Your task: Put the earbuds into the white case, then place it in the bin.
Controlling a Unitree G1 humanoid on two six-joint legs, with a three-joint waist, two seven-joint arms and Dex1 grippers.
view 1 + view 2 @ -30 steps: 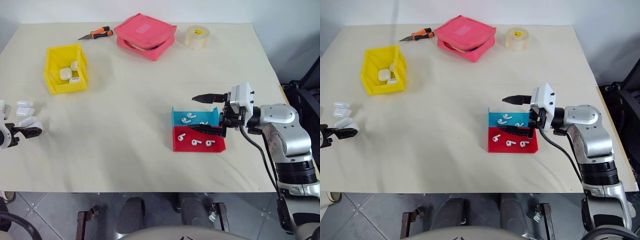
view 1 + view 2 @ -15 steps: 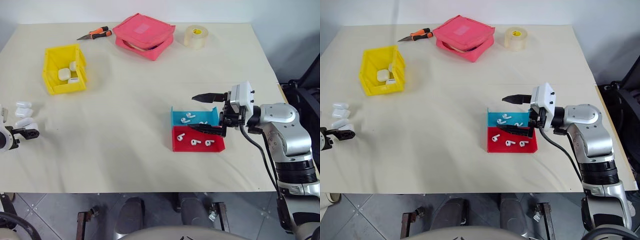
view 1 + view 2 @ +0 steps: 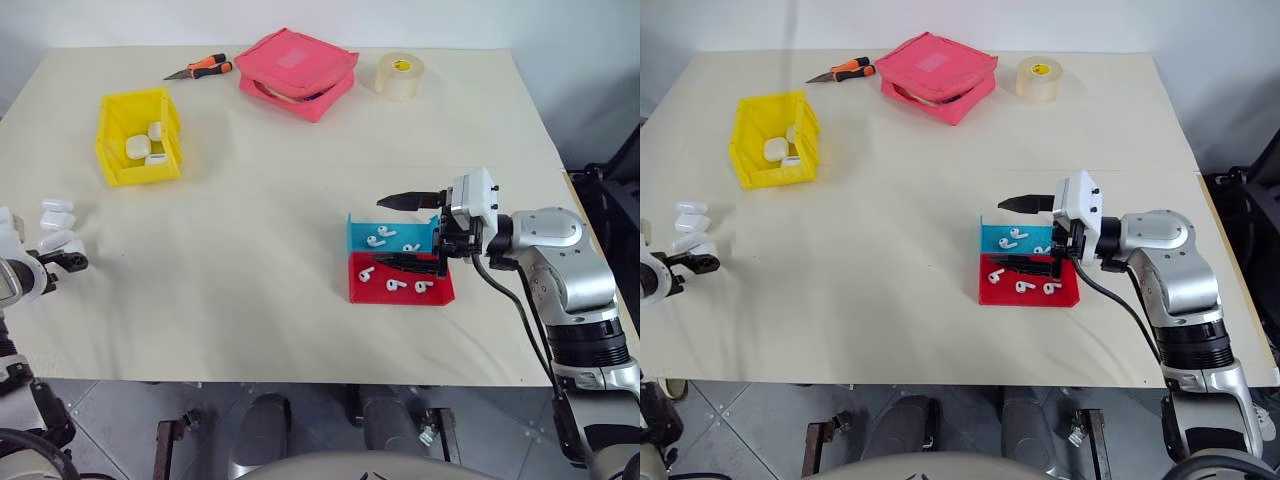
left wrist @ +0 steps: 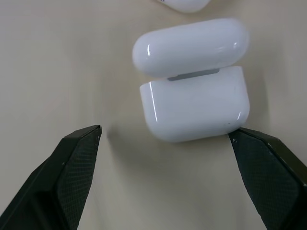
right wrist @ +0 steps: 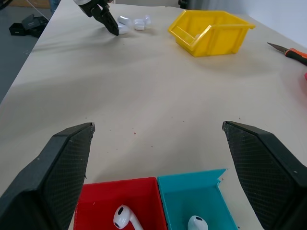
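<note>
Left wrist view puts the white case [image 4: 194, 103] upper centre of the frame, lying on the table [image 4: 57, 57] with its lid seam showing; the left gripper [image 4: 165, 136] stands spread wide, one finger [image 4: 268, 167] just touching the case's corner at lower right, the other finger [image 4: 72, 163] well apart at lower left; a second case [image 4: 184, 5] peeks in at the top edge.

Left eye view shows the left gripper [image 3: 68, 260] at the far left edge, beside a small cluster of cases [image 3: 52, 225]; the bin [image 3: 140, 137] sits upper left of the frame, with a few white cases inside it; pliers [image 3: 200, 68], a pink pouch [image 3: 298, 72] and a tape roll [image 3: 400, 74] line the top.

The right gripper [image 3: 412, 232] hangs right of centre, spread wide and holding nothing, one finger above the teal tray [image 3: 392, 234], the other over the seam between it and the red tray [image 3: 400, 280]; earbuds [image 3: 378, 239] lie in both trays, some three in each.

Right wrist view shows the trays at the bottom, an earbud in each, the bin at upper right and the left gripper [image 5: 109, 25] at upper left.
</note>
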